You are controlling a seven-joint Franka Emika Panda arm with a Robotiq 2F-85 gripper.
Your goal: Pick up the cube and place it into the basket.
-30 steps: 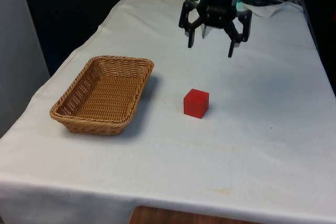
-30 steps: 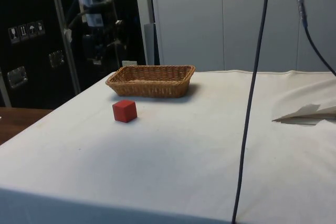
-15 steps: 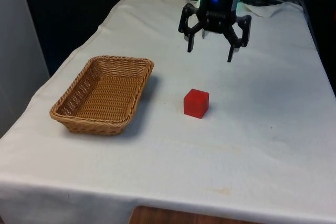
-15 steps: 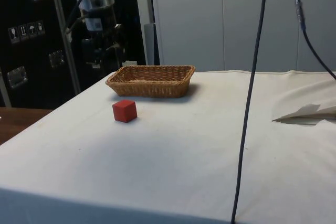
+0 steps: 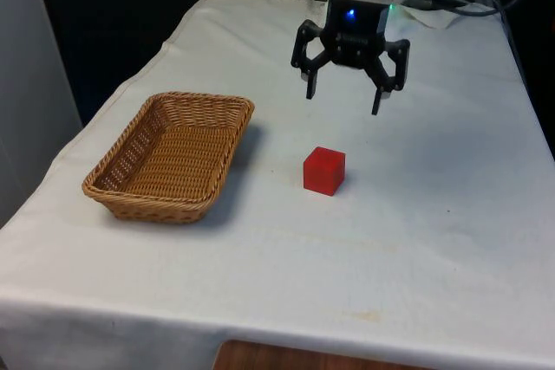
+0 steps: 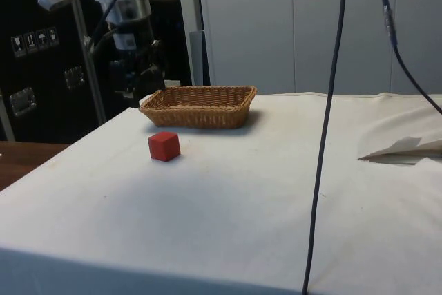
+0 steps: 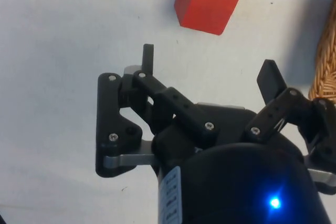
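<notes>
On the white-clothed desk (image 5: 416, 240), the red cube (image 5: 324, 170) rests on its own near the middle — nothing touching it. To the front view's left of it, a little apart, lies the woven basket (image 5: 170, 155); in the wrist view just a sliver of its rim (image 7: 326, 51) shows, cut off at the frame's edge. Farther back the claw (image 5: 343, 102) hangs in the air above the desk, beyond the cube, its 2 fingers (image 7: 148, 60) spread wide apart and holding nothing. In the side view the claw (image 6: 137, 82) blurs into the dark cabinets behind it.
</notes>
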